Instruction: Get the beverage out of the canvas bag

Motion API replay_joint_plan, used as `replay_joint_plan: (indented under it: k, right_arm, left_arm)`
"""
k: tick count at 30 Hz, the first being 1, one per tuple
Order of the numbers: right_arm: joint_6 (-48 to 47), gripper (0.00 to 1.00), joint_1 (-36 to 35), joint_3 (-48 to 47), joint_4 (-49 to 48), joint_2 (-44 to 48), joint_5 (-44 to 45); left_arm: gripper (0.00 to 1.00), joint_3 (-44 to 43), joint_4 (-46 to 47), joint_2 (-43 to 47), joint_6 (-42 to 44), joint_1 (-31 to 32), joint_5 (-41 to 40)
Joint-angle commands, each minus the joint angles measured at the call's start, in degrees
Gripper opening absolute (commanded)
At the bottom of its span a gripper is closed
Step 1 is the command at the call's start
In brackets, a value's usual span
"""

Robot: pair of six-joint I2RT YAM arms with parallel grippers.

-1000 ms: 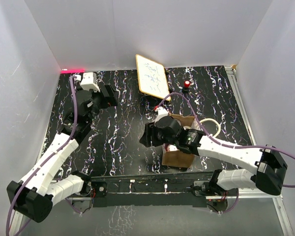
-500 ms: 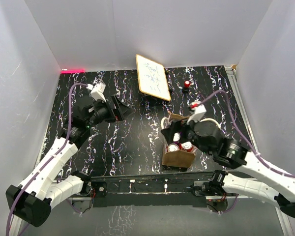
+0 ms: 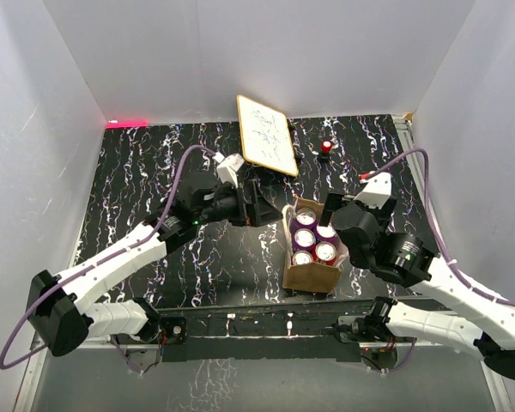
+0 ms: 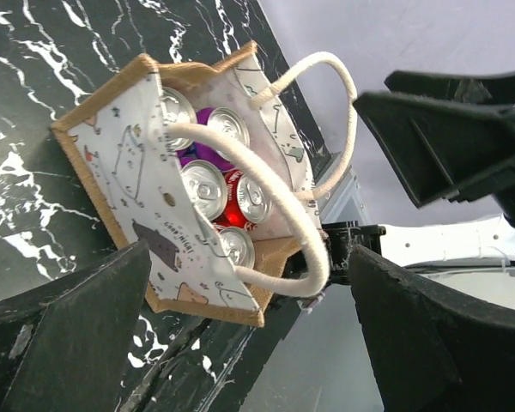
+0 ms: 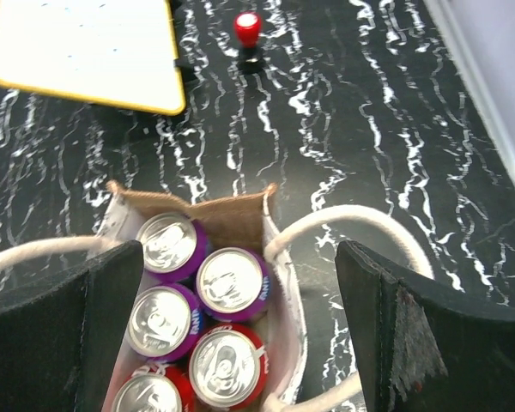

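Close to the near edge of the black, white-veined counter point(image 3: 197, 257), right of the middle, the canvas bag point(image 3: 312, 276) stands upright with its mouth open. Five cans point(image 5: 232, 279) stand packed inside, tops up: three purple towards the far end, two red at the near end. The bag's cream handles point(image 5: 360, 225) loop out to either side. The right hand point(image 3: 336, 213) hangs just above the bag's right rim, spread wide and holding nothing. The left hand point(image 3: 262, 210) sits just left of the bag, aimed at it, also wide and empty. Farther back a whiteboard point(image 3: 264, 135) lies tilted, and a small red-capped thing point(image 3: 326, 147) stands to its right.
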State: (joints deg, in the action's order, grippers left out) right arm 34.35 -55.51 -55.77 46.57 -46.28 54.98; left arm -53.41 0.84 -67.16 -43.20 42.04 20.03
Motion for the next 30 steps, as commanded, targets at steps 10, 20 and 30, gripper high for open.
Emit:
replay_joint_plan:
  k: [10,20,30]
  right_arm:
    - [-11.67,0.98,26.73,-1.65,-8.95,-5.29,-18.61]
    - [-9.27,0.97,38.45,7.01,-9.17,1.72,-23.24]
    - [-0.36,0.87,38.64,12.29,-11.11,3.51,-33.15]
  left_arm:
    - [0.91,-11.62,-6.96,-10.98,4.92,8.79,-9.09]
    - [0.3,-9.34,-13.29,-6.72,5.31,9.04,-17.03]
    - [0.0,-13.78,-20.26,-5.98,8.03,8.93,-24.65]
